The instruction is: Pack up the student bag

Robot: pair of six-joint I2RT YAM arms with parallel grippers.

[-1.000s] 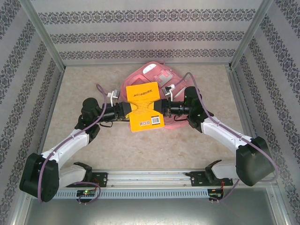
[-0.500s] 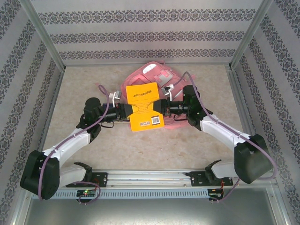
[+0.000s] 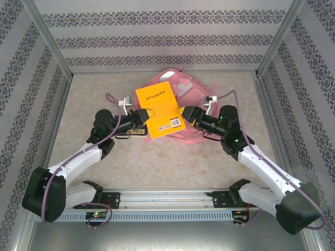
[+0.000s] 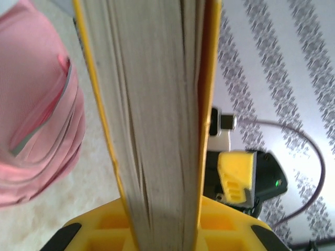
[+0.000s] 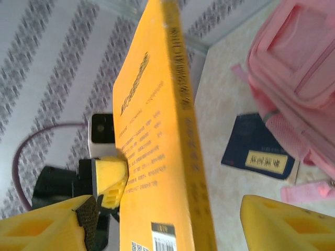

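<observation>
Between the left gripper's (image 3: 140, 118) closed fingers a yellow paperback book (image 3: 159, 111) is clamped; the right gripper (image 3: 187, 113) is spread wide beside it. Beyond both, the pink fabric student bag (image 3: 191, 94) is laid flat.

The top external camera sat high behind the arm bases, looking down and forward over the whole table (image 3: 104, 157) to the patterned walls (image 3: 167, 39). The left wrist camera rode just behind the left gripper (image 4: 165, 232), tight against the page edge of the yellow book (image 4: 157, 130). The right wrist camera, behind the right gripper (image 5: 167, 219), faced the book's spine from the opposite side. All three views shared the book and the student bag (image 3: 184, 84).
</observation>
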